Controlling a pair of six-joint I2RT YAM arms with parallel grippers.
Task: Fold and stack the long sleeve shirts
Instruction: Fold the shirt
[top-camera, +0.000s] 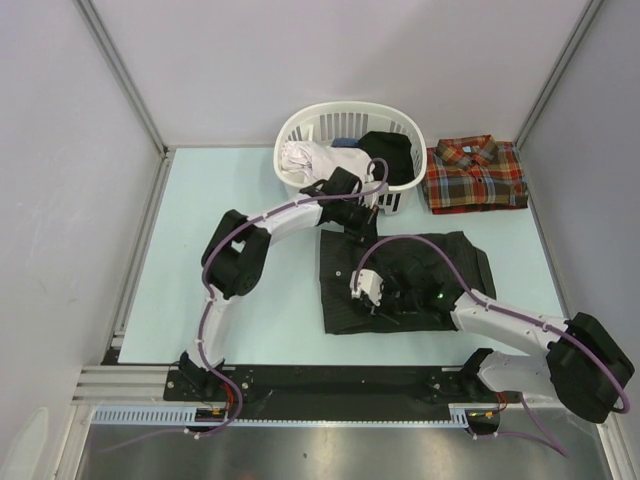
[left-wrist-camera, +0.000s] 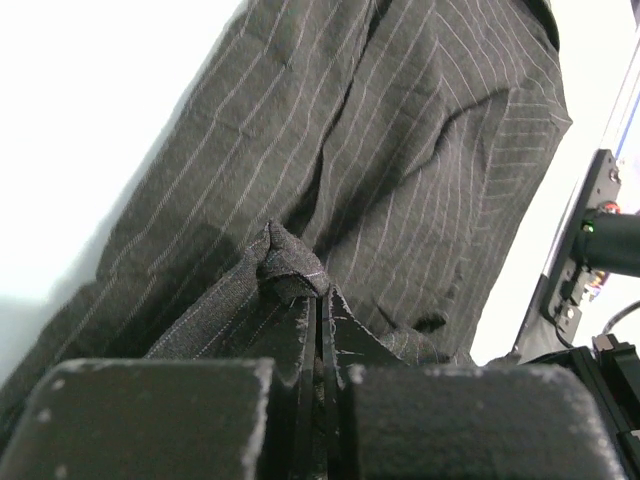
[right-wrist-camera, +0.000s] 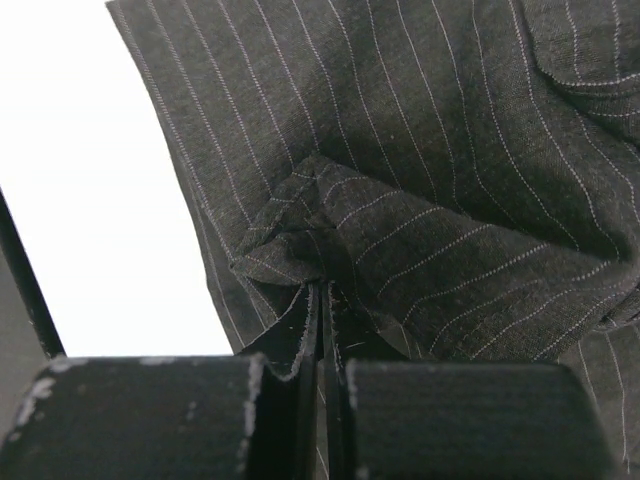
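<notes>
A black pinstriped shirt (top-camera: 345, 298) on counter (top-camera: 255, 320), left tool (left-wrist-camera: 322, 335) pinching one fold, right tool (right-wrist-camera: 322, 305) pinching another, plaid shirt (top-camera: 475, 176) folded beside basket (top-camera: 300, 125).

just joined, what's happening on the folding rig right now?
Both arms are on the pinstripe shirt, which lies partly folded on the table in front of the basket. The left gripper is shut on a pinch of cloth at its far edge; the right gripper is shut on a fold nearer the bases. The plaid shirt sits folded beside the basket.
</notes>
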